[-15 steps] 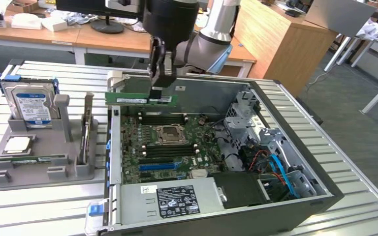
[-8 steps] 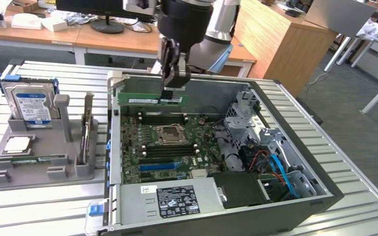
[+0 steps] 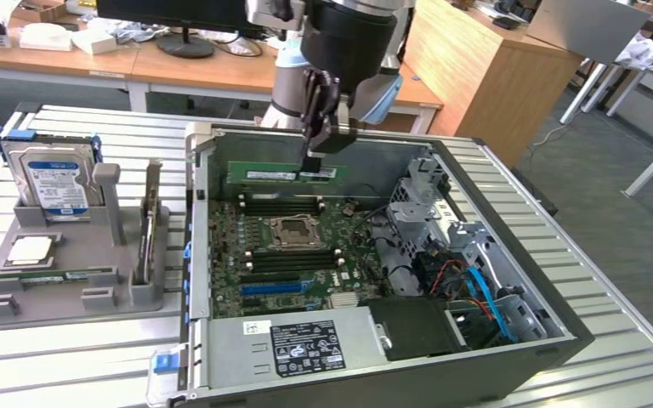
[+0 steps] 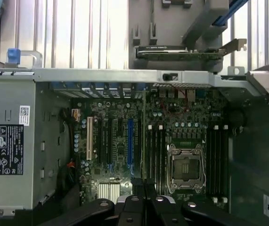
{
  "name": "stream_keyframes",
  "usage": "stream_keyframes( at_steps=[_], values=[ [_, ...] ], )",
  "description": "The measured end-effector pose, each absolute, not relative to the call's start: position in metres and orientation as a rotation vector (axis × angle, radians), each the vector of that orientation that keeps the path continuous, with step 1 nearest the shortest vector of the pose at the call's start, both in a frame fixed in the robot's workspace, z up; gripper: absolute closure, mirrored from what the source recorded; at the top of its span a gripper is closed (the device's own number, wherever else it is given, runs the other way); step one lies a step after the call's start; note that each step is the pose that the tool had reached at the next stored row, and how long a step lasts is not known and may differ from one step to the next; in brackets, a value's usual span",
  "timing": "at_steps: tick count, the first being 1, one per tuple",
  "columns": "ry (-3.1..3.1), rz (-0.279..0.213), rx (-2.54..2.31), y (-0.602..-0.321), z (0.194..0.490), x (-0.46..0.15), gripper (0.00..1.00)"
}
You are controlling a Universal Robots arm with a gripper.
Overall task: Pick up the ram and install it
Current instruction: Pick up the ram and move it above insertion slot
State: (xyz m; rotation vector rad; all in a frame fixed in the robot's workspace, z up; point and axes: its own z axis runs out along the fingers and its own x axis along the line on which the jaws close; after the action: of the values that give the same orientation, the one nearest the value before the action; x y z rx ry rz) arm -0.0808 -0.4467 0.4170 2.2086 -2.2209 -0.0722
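The ram (image 3: 272,173) is a long green stick held level and on edge above the middle of the motherboard (image 3: 252,255), inside the open computer case. My gripper (image 3: 317,158) is shut on its upper edge near one end. In the wrist view the ram (image 4: 144,141) appears edge-on as a thin line running out from my gripper (image 4: 144,189). It hangs beside the black memory slots (image 4: 155,155) that flank the CPU socket (image 4: 186,167), apart from the board. More slots (image 3: 292,259) lie on the socket's near side in the exterior view.
A grey holder (image 3: 111,293) at the exterior view's left carries a hard drive (image 3: 54,183), a square CPU chip (image 3: 30,248), another green stick (image 3: 48,276) and an upright card (image 3: 149,217). The power supply (image 3: 292,344), drive cage (image 3: 423,200) and cables (image 3: 479,289) crowd the case.
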Motion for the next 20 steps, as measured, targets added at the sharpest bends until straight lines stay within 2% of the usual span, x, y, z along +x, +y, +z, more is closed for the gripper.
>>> stream_keyframes(
  at_steps=[20],
  values=[
    [-2.221,-0.072,2.209,-0.447,0.417,-0.031,0.89]
  ],
)
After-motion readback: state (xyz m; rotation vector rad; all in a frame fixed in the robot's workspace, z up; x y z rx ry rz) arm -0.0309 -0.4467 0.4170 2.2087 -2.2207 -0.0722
